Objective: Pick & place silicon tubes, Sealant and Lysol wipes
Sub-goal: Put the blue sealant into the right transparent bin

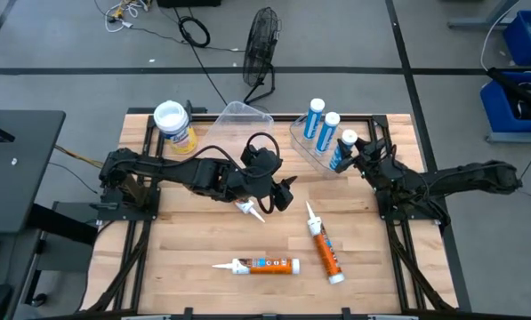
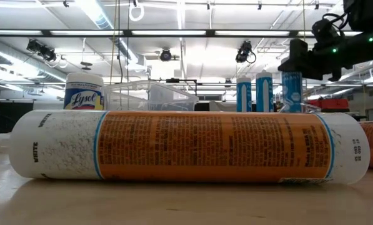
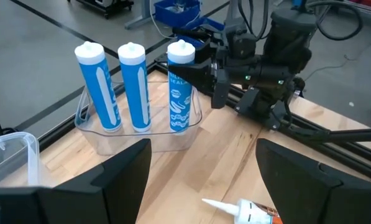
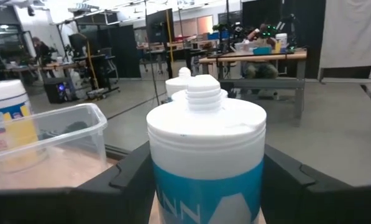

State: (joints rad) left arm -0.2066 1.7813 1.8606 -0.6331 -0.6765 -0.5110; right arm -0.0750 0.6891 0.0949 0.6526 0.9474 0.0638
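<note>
Three blue sealant tubes with white caps stand upright in a clear bin [image 1: 311, 147] at the far right. My right gripper [image 1: 349, 153] is part open around the nearest of them [image 3: 180, 87]. My left gripper [image 1: 287, 196] is open and empty over the table's middle, pointing at the bin. Three orange silicone tubes lie on the table, one [image 1: 265, 265] near the front edge, one [image 1: 325, 249] to its right and one mostly hidden under my left arm. The yellow Lysol wipes canister [image 1: 174, 124] stands upright at the far left. My right gripper has the blue tube's upper body, just under its white shoulder [image 4: 205, 186], between its two fingers. The fingers come level from the table's right side, one on each side of the tube. The tube stands upright with its lower end [image 3: 179, 124] inside the clear bin.
A second clear bin [image 1: 243, 116] stands at the far middle, beside the Lysol canister. A third orange tube, its white nozzle end showing, lies under my left arm. Dark frame rails run along the table's left and right sides. Bare wood lies at the near left.
</note>
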